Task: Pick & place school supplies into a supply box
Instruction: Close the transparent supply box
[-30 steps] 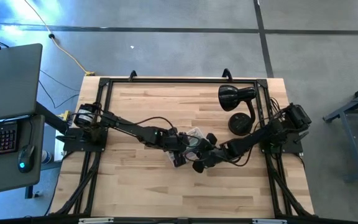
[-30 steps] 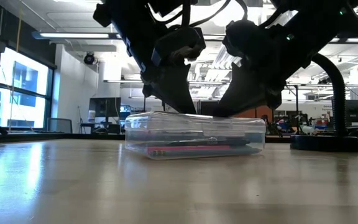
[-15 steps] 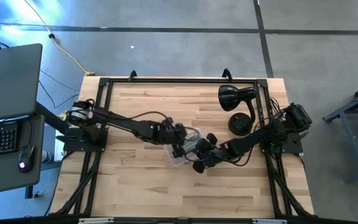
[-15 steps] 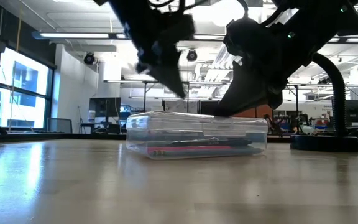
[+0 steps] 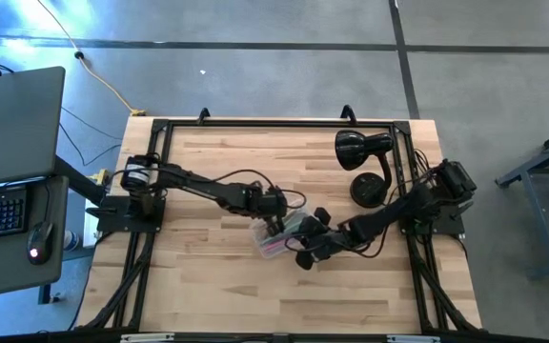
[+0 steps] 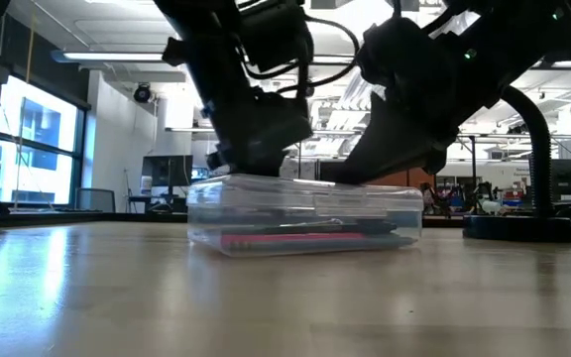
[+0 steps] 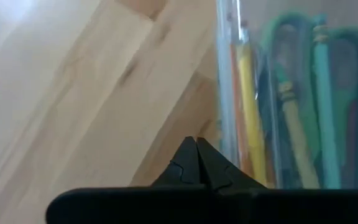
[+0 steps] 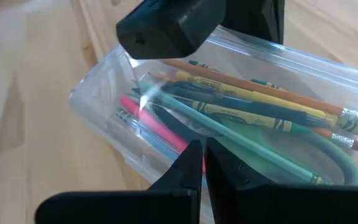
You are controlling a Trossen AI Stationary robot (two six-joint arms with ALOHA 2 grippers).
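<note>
The supply box, clear plastic with its lid on, lies flat on the wood near the table's middle. Inside it lie the school supplies: yellow, green, pink and blue pencils and green-handled scissors. My left gripper is shut and stands on the box's left end. My right gripper is shut and comes down slanting onto the box's right end. In the right wrist view the left gripper shows at the box's far end. My left gripper has its shut fingertips down at the lid's edge at the box's left end, coming steeply from above. The box stays flat on the table. My right gripper rests its shut fingertips on the lid's right end, slanting down from the table's right side. The box lies flat under it.
A black desk lamp stands at the table's far right, its base behind the box in the low view. A laptop sits on a stand off the table's left. Bare wood lies on the near side.
My left gripper has lifted off the box toward the far edge, then come back down on its left end, still shut. The box has slid a little toward the table's left and stays flat.
</note>
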